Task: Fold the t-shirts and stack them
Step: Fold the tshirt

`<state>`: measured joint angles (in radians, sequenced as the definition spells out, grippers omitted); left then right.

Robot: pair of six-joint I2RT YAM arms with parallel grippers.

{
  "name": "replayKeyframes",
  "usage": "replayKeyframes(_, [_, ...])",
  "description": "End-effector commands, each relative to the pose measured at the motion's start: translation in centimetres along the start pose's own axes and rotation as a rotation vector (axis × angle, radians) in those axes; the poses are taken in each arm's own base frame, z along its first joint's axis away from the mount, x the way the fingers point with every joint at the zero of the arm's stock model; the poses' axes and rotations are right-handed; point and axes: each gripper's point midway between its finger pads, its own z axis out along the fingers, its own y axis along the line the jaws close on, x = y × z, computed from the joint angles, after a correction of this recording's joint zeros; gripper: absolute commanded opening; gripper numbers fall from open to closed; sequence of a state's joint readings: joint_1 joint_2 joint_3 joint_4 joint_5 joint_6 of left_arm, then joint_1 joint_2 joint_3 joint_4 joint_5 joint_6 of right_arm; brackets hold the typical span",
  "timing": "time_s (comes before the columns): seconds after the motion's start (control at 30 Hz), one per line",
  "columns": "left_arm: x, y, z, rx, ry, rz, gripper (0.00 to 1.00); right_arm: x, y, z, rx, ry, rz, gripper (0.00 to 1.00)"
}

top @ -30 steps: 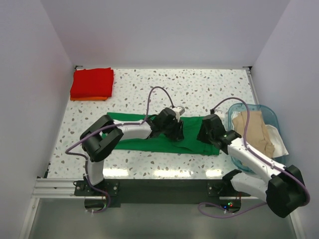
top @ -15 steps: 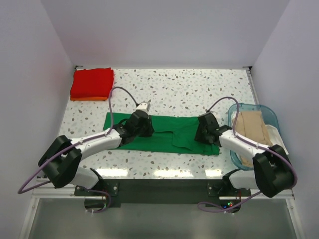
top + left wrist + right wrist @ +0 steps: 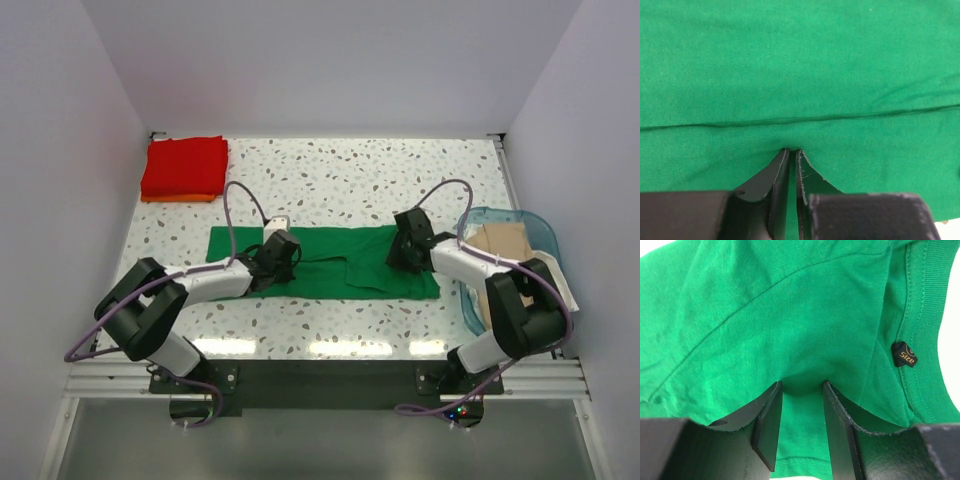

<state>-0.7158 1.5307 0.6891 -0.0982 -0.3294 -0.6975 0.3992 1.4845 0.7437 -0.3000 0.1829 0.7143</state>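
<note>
Your left gripper [image 3: 791, 150] has just pinched the green shirt [image 3: 330, 255]; right gripper [image 3: 802, 385] is still open over its collar end; close it, then fold next.

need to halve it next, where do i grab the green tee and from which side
Grip the green t-shirt at its right short end, near the collar with the size tag, coming straight down from above. It lies flat on the table as a long band, so likely only a pinched-up edge can be held.
</note>
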Motion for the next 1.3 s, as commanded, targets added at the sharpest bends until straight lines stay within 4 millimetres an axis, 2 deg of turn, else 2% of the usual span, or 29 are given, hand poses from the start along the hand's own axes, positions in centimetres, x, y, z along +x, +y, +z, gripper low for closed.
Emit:
replayKeyframes(0.0, [1.6,1.1,0.9,-0.047,0.032,-0.005,0.14,-2.1,1.5,1.1,-0.033,-0.027,0.006,0.42])
replayKeyframes(0.07, [2.5,0.8,0.8,-0.023,0.053,-0.023,0.13,-3.0,1.8,2.2,-0.018,-0.019,0.004,0.42])
replayKeyframes(0.1, [3.1,0.8,0.6,-0.013,0.06,-0.028,0.13,-4.3,2.7,2.4,-0.03,-0.031,-0.009,0.42])
replayKeyframes(0.17, [4.0,-0.2,0.2,0.017,0.077,-0.062,0.13,-4.8,2.7,4.0,0.002,-0.007,-0.045,0.42])
replayKeyframes(0.2, [4.2,-0.7,0.1,0.038,0.076,-0.083,0.13,-6.7,3.6,4.1,0.005,-0.031,-0.052,0.42])
replayKeyframes(0.23, [4.6,-1.4,-0.2,0.06,0.09,-0.125,0.13,-6.4,3.5,5.7,0.037,0.0,-0.073,0.42])
replayKeyframes(0.27, [5.1,-2.2,-0.5,0.085,0.099,-0.14,0.13,-7.0,3.9,6.2,0.04,-0.001,-0.107,0.42])
replayKeyframes(0.3, [4.9,-3.4,-0.6,0.131,0.089,-0.171,0.14,-9.4,5.5,6.2,0.023,-0.034,-0.111,0.42])
replayKeyframes(0.33, [5.3,-4.6,-0.9,0.171,0.114,-0.232,0.14,-10.1,5.9,6.9,0.035,-0.038,-0.126,0.42])
replayKeyframes(0.37, [5.6,-5.6,-1.2,0.205,0.127,-0.26,0.15,-9.9,5.9,8.6,0.052,-0.008,-0.159,0.43])
replayKeyframes(0.4, [5.4,-6.8,-1.2,0.248,0.127,-0.299,0.16,-12.2,8.0,8.7,0.019,-0.039,-0.165,0.43])
replayKeyframes(0.43, [5.6,-7.9,-1.5,0.289,0.156,-0.369,0.18,-13.0,8.9,9.2,0.003,-0.044,-0.177,0.43])
replayKeyframes(0.47, [5.5,-8.9,-1.8,0.323,0.163,-0.402,0.2,-12.5,9.1,11.4,0.011,-0.01,-0.218,0.43])
replayKeyframes(0.5, [4.8,-10.3,-1.9,0.381,0.153,-0.441,0.22,-15.2,11.3,10.9,-0.027,-0.049,-0.226,0.44])
replayKeyframes(0.53, [4.4,-11.5,-2.2,0.424,0.171,-0.487,0.26,-15.8,12.2,11.4,-0.047,-0.05,-0.243,0.44])
replayKeyframes(0.57, [3.1,-13.3,-2.4,0.485,0.147,-0.511,0.29,-15.2,12.0,13.3,-0.033,-0.015,-0.281,0.45])
replayKeyframes(0.6, [2.1,-14.3,-2.7,0.523,0.136,-0.519,0.32,-17.7,14.1,12.9,-0.076,-0.073,-0.288,0.45])
replayKeyframes(0.63, [1.4,-15.2,-2.8,0.551,0.13,-0.514,0.38,-17.9,14.9,13.5,-0.106,-0.067,-0.302,0.47])
replayKeyframes(0.67, [-0.4,-16.8,-3.0,0.572,0.112,-0.508,0.41,-18.3,15.6,13.8,-0.124,-0.073,-0.337,0.49])
replayKeyframes(0.77, [-3.5,-18.6,-3.9,0.605,0.051,-0.386,0.53,-20.5,18.0,14.5,-0.176,-0.11,-0.382,0.59])
replayKeyframes(0.83, [-4.5,-18.6,-4.6,0.608,0.024,-0.333,0.54,-21.6,18.5,13.5,-0.184,-0.132,-0.395,0.64])
replayKeyframes(0.9, [-5.4,-17.0,-4.8,0.552,-0.02,-0.288,0.55,-22.8,18.8,12.1,-0.185,-0.172,-0.403,0.73])
replayKeyframes(0.93, [-5.6,-16.4,-4.9,0.535,-0.032,-0.269,0.55,-24.2,19.2,9.9,-0.198,-0.213,-0.398,0.76])
replayKeyframes(1.0, [-5.6,-14.8,-5.5,0.496,-0.048,-0.195,0.52,-24.7,19.1,8.3,-0.2,-0.238,-0.391,0.82])
replayKeyframes(1.03, [-5.6,-14.0,-5.5,0.463,-0.059,-0.173,0.5,-25.8,19.4,5.9,-0.213,-0.275,-0.38,0.84])
replayKeyframes(1.1, [-4.9,-12.7,-5.8,0.435,-0.055,-0.098,0.47,-25.5,18.7,4.9,-0.196,-0.267,-0.354,0.84])
replayKeyframes(1.13, [-4.1,-11.6,-5.7,0.391,-0.035,-0.075,0.43,-25.7,18.8,3.5,-0.204,-0.276,-0.339,0.84])
replayKeyframes(1.23, [-2.4,-9.2,-5.6,0.331,-0.02,-0.018,0.36,-23.2,17.4,3.8,-0.179,-0.213,-0.3,0.83])
replayKeyframes(1.27, [-1.4,-8.0,-5.4,0.302,-0.009,-0.005,0.34,-22.9,17.5,3.0,-0.183,-0.216,-0.289,0.83])
